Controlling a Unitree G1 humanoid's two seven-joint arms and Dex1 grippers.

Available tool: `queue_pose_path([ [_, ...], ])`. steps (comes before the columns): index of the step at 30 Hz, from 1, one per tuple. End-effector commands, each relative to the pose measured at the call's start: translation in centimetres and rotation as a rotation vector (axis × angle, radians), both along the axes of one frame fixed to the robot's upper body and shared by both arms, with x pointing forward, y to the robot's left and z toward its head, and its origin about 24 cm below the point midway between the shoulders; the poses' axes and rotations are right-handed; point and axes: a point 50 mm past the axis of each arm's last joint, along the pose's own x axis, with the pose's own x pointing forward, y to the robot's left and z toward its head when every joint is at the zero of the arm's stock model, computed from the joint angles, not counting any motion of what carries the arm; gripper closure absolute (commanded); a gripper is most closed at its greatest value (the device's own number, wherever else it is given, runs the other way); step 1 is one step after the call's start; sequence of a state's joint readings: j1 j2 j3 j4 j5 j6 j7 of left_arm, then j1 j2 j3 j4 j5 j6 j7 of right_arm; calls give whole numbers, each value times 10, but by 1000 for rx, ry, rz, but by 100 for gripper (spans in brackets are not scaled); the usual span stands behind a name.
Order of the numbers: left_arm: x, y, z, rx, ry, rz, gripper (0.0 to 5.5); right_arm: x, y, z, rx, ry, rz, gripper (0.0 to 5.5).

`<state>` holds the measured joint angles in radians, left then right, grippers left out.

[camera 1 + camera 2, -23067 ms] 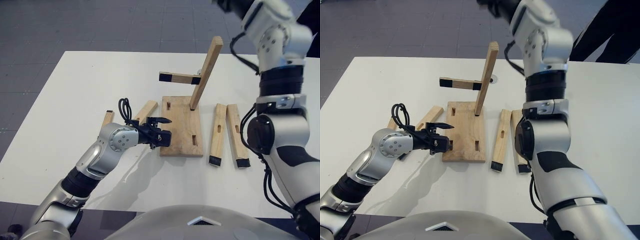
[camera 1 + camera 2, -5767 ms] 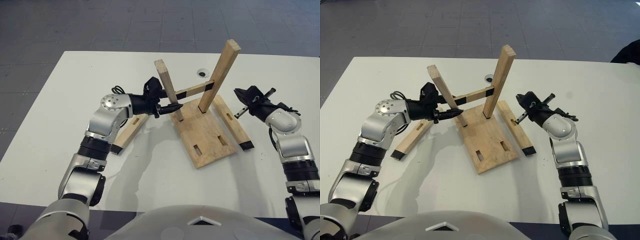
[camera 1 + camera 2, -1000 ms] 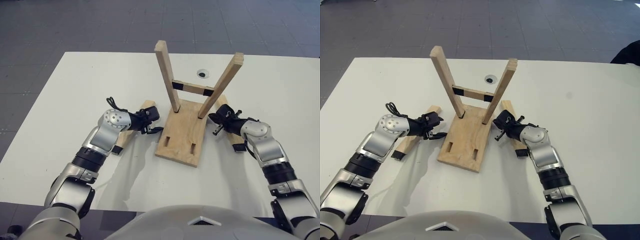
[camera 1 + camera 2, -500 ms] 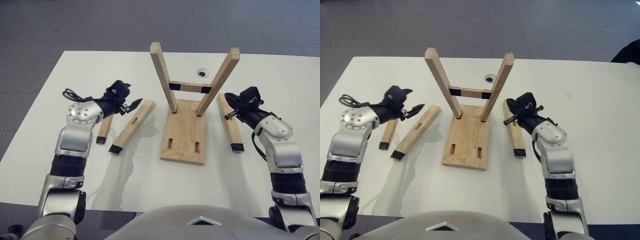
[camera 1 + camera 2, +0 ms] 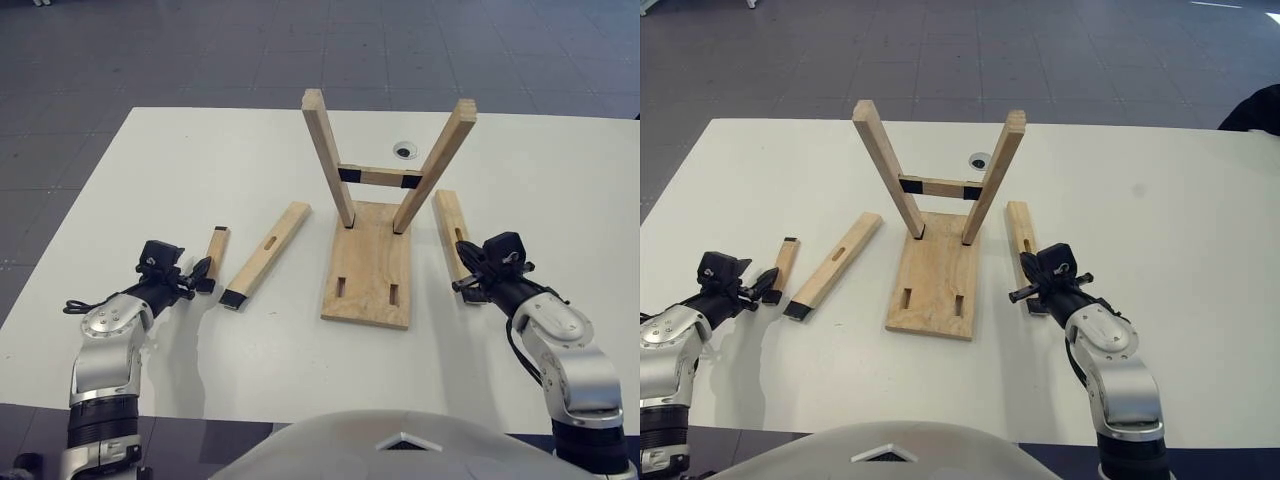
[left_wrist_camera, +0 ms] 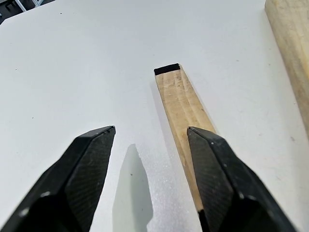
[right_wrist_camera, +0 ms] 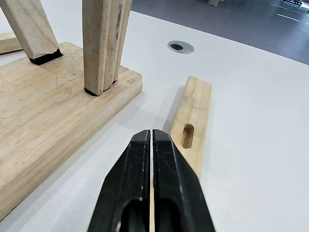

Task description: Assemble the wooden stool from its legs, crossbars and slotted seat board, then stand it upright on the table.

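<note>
My left gripper (image 6: 150, 135) hangs low over the white table (image 5: 180, 160) with its fingers spread apart and nothing between them. The short loose crossbar (image 6: 179, 104) lies flat just beside one fingertip, its black-capped end pointing away from me. My right gripper (image 7: 148, 134) has its fingers pressed together on nothing, hovering over the near end of the loose leg (image 7: 195, 104) that lies on my right.

The slotted seat board (image 5: 367, 262) lies flat in the middle of the table. Its two far slots each hold a leg: one (image 5: 328, 160) leans left, the other (image 5: 437, 160) leans right, and a black-ended crossbar (image 5: 378, 176) joins them. The two near slots (image 5: 341, 287) are bare cuts in the wood. Another loose leg (image 5: 266, 253) lies between the board and the short crossbar.
</note>
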<state>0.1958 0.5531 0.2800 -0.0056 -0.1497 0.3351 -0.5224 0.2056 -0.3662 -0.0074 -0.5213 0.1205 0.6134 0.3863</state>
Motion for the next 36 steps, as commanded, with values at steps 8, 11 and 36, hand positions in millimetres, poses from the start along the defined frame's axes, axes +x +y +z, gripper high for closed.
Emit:
queue_pose_path([
  [8,-25,-30,18,-89,-61,99,271,2,1,-5,-62,30,84,540],
  [11,-33,-30,9,-68,4,101,271,3,2,-2,-65,14,81,540],
  [36,0,-36,9,20,141,196,416,15,0,16,-70,-60,71,540],
])
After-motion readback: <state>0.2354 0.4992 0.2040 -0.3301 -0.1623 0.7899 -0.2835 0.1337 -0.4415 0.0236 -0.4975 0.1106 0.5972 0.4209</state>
